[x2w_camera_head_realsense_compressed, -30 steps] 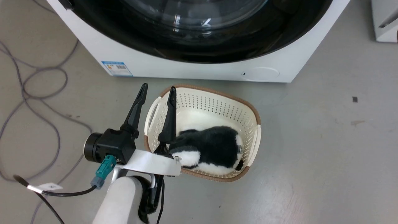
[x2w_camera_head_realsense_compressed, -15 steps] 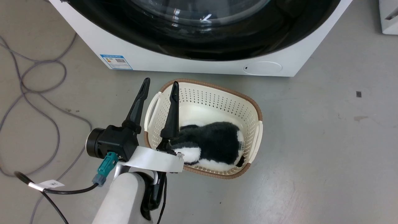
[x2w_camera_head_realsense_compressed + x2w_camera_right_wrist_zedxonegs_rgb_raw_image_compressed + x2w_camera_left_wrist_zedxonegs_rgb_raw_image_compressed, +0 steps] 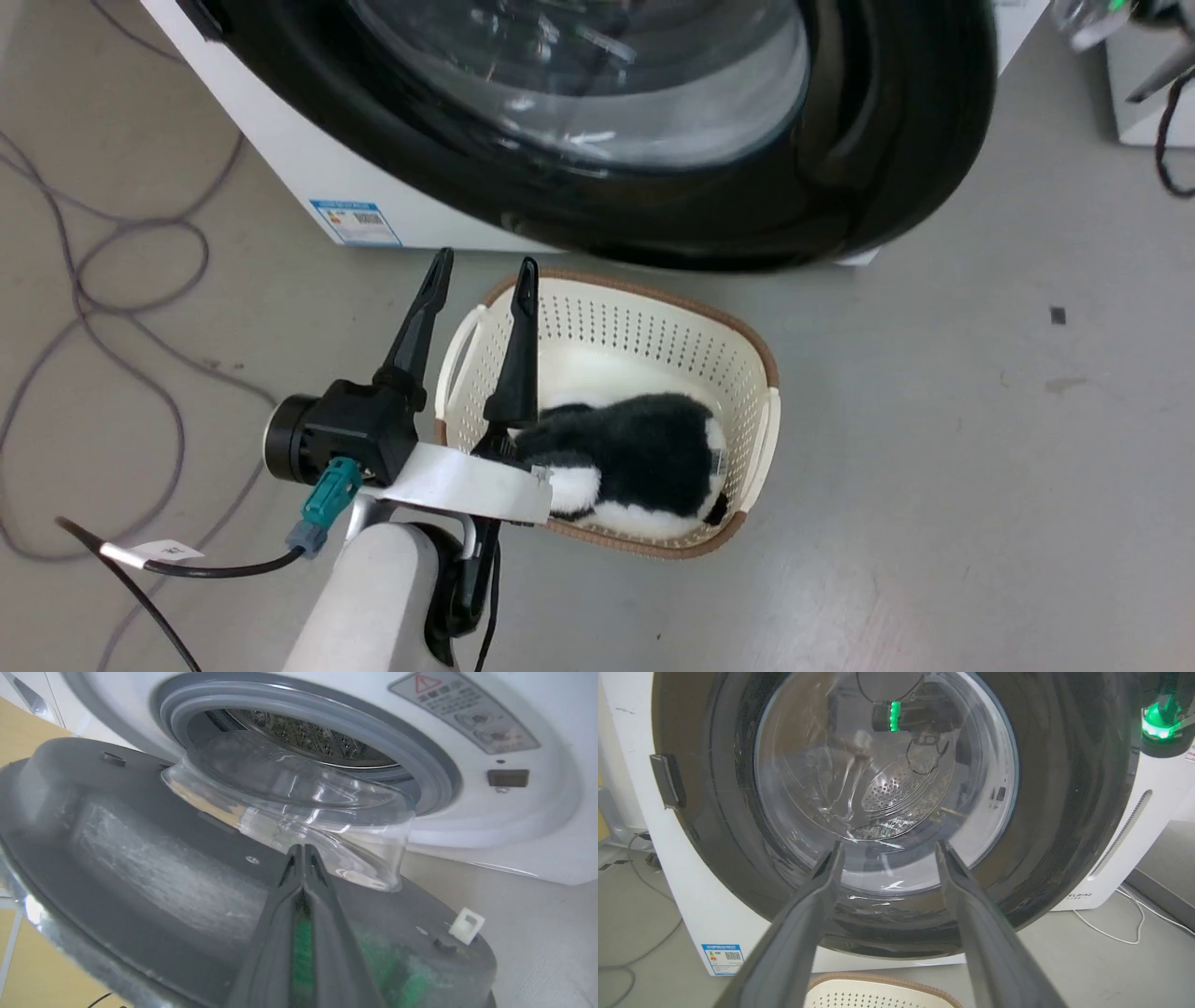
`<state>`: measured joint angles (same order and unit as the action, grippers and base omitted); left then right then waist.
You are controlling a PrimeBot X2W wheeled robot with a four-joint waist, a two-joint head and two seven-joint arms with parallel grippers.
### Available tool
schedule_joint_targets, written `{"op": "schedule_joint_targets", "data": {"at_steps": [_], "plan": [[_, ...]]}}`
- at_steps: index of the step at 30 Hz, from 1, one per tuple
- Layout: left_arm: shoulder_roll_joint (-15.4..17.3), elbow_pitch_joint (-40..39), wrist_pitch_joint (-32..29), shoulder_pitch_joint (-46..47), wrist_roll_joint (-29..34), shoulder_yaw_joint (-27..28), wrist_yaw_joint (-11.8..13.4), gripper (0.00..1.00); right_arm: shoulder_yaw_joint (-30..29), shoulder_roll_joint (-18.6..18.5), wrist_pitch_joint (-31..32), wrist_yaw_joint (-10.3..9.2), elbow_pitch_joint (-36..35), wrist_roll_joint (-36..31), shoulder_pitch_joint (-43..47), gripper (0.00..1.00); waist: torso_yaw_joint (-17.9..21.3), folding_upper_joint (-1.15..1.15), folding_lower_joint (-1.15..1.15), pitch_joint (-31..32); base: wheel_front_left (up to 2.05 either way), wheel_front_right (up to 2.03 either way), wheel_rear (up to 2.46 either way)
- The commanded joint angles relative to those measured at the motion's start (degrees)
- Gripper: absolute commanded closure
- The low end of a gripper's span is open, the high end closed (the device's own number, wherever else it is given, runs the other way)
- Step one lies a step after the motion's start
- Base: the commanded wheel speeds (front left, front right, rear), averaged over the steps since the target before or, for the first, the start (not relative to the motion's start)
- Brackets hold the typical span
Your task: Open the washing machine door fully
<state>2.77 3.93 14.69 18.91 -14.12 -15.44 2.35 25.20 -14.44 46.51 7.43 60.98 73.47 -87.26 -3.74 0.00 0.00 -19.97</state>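
The washing machine door stood partly open, its free edge swung out from the washing machine and hanging above a basket on the floor. The right end effector, fingers pressed together and holding nothing, pointed at the door's grey inner face beside the glass bowl. Whether it touched could not be told. The left end effector hung spread over the basket's near handle.

The door looked stiff and fairly heavy, swinging on one hinge. Its glossy rim was probably slippery, so the best hold was likely the inner face or rim near the latch edge, not the glass.

Counted: one door, one washing machine, one basket, one plush toy.
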Motion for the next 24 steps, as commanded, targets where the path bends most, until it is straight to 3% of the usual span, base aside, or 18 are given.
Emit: {"op": "schedule_joint_targets", "data": {"at_steps": [1, 24], "plan": [[0.1, 0.4, 0.3, -0.9, 0.3, 0.1, 0.0, 0.00, 0.3, 0.5, 0.5, 0.06, -0.8, 0.5, 2.2, 1.00, 0.1, 0.00, 0.00, 1.3, 0.00, 0.00, 0.00], [0.1, 6.5, 0.3, -11.4, 5.4, 3.8, -2.3, 0.00, 3.1, 2.5, 5.9, 0.06, -19.9, 3.2, 30.1, 1.00, -0.1, 0.00, 0.00, 16.2, 0.00, 0.00, 0.00]]}}
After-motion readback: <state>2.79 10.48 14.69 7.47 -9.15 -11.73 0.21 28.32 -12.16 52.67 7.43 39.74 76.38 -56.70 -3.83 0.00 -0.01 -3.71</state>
